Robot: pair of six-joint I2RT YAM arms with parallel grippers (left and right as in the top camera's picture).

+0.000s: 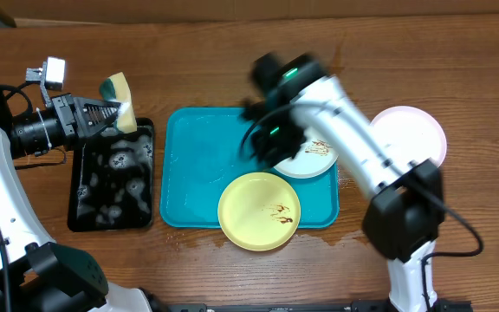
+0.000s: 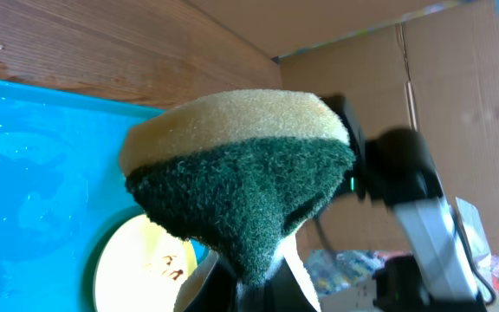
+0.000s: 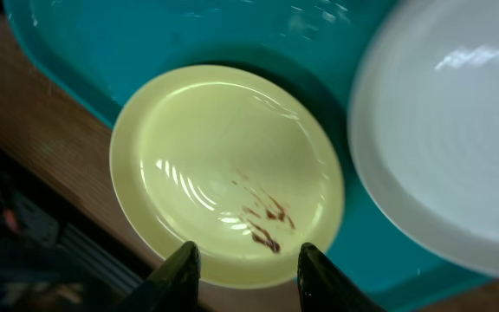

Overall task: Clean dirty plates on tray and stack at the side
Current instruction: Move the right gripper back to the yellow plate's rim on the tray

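Wooden table (image 1: 232,52), wet patch by its front edge. The tray (image 1: 197,165), turquoise, sits mid-table with its left half bare and wet-looking. Just left of it is a black tray (image 1: 111,186), glossy with suds or water.

Three plates:
- The yellow plate (image 1: 259,211) lies flat at the tray's front, overhanging the front rim onto the wood.
- The white plate (image 1: 319,160) is on the tray's right side, near the right rim and partly under the right arm. It is just beside the yellow one; I can't tell if they touch.
- The third plate (image 1: 418,134), pale white-pink, is off the tray on the table at the far right, well apart from the other two.

The right gripper (image 3: 249,260) hangs above the tray. It is blurred in the overhead view. In the wrist view its fingers stand partly apart with nothing between them, over the yellow plate's near edge.

The left gripper (image 1: 121,113) is over the black tray's back end, clamped tight on the sponge (image 2: 241,165). The sponge is yellow foam with a green scrub side.

Brown smears (image 3: 262,221) mark the yellow plate's middle. A smaller brown mark (image 1: 321,146) is on the white plate.
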